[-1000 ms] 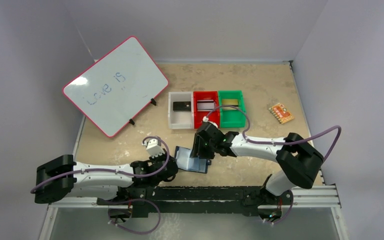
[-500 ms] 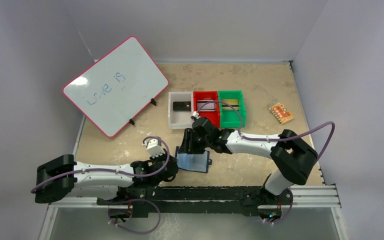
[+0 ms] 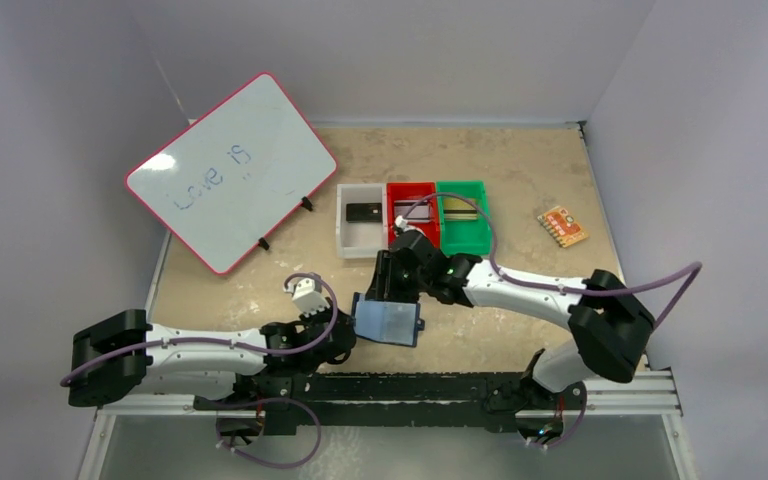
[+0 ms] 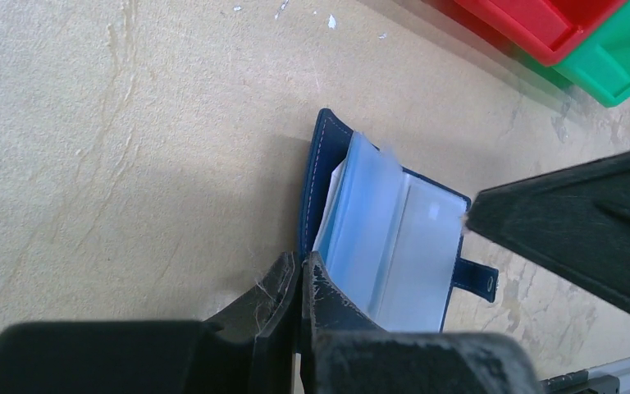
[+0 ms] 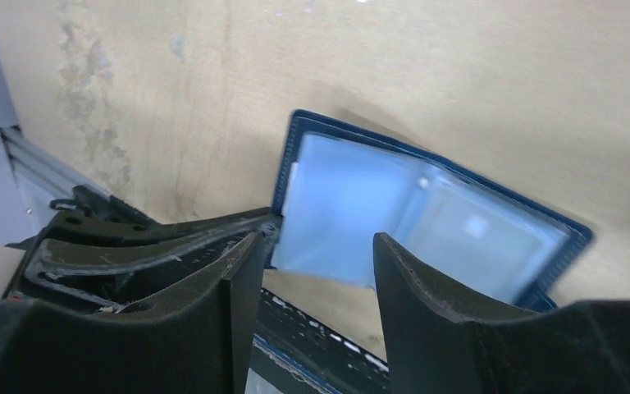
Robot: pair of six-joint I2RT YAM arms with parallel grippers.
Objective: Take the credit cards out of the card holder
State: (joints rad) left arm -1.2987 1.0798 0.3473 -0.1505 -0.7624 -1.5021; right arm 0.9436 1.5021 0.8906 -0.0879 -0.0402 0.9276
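The navy card holder (image 3: 388, 322) lies open near the table's front edge, its pale blue sleeves facing up. In the left wrist view the holder (image 4: 394, 246) shows its snap tab (image 4: 480, 279) at the right. My left gripper (image 3: 350, 337) is shut on the holder's left navy cover, as the left wrist view (image 4: 302, 267) shows. My right gripper (image 3: 380, 292) hovers open just above the holder's far left part. In the right wrist view its jaws (image 5: 316, 242) stand wide apart, empty, over the sleeves (image 5: 394, 213). No card shows clearly inside the sleeves.
White (image 3: 361, 222), red (image 3: 412, 218) and green (image 3: 463, 215) bins stand behind the holder, each with a card in it. A whiteboard (image 3: 230, 170) leans at the back left. An orange patterned piece (image 3: 562, 226) lies at the right. The arms' rail (image 3: 410, 385) runs along the front.
My right gripper rose a little, staying over the holder. The raised sleeve flap came down, and the holder now lies flatter. My left gripper kept its hold.
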